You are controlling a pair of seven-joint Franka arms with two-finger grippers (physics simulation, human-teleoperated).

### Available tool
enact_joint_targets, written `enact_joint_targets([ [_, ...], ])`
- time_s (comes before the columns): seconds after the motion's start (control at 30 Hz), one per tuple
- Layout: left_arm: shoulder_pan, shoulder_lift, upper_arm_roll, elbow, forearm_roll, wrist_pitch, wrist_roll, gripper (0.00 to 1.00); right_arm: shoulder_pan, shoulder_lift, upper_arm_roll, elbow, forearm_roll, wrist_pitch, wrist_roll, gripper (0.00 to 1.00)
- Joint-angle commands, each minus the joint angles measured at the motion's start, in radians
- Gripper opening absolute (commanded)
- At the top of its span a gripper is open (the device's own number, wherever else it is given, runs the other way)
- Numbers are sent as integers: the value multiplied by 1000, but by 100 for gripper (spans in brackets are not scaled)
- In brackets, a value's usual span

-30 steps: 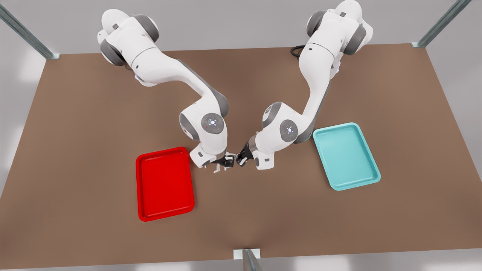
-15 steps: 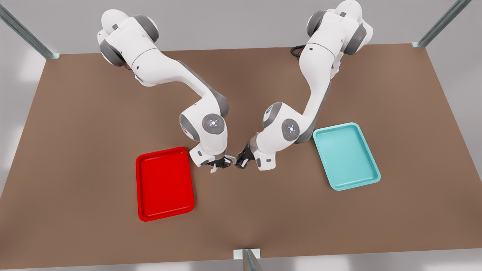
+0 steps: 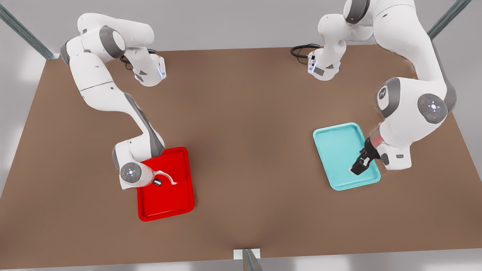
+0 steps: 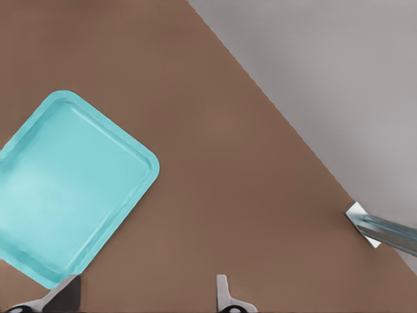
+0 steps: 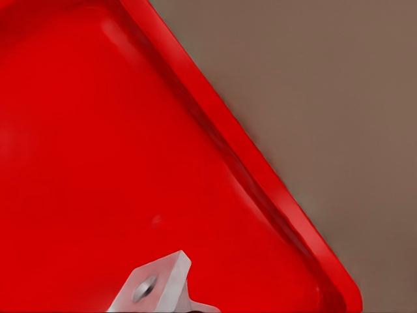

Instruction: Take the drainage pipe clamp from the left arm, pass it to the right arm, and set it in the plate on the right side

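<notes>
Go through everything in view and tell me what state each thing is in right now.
drainage pipe clamp: held by the right gripper over the red plate, not yet set down.
right gripper: shut on the clamp.
left gripper: open, holding nothing, above the teal tray.
red plate: flat on the table, nothing resting in it.
teal tray: flat on the table, unloaded.

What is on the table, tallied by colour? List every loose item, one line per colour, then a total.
Red: 1, the plate, under the right gripper.
Teal: 1, the teal tray, under the left gripper.
White: 1, the drainage pipe clamp, held over the plate.
Total: 3
</notes>
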Motion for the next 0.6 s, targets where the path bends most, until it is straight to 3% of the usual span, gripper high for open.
enact_joint_targets([
  [0.0,66,-89,5,-110,63,-140,957,100,-14,16,1,-17,-1,121,-289,21],
  [0.03,89,-181,7,-239,62,-66,963,100,-11,16,1,-17,-3,118,-291,70],
  [0.07,89,-195,7,-233,63,-92,965,100,-3,13,1,-16,-4,114,-288,86],
  [0.1,83,-194,5,-222,66,-96,954,100,-3,7,2,-14,-4,111,-289,96],
  [0.2,86,-77,5,-118,74,-74,969,100,-4,-145,48,1,-6,91,-348,100],
  [0.33,81,-40,2,-90,71,-37,989,100,-32,-465,139,49,34,-191,-500,100],
  [0.37,79,-33,0,-84,71,-36,991,100,-44,-557,125,43,134,-266,-501,100],
  [0.43,82,-17,0,-80,51,-36,1049,100,-17,-585,29,41,229,-319,-621,100],
  [0.5,79,-16,2,-80,51,-36,1054,100,101,-616,-119,40,290,-365,-735,100],
  [0.57,78,-16,2,-78,51,-37,1054,100,101,-616,-149,12,324,-349,-760,100],
])
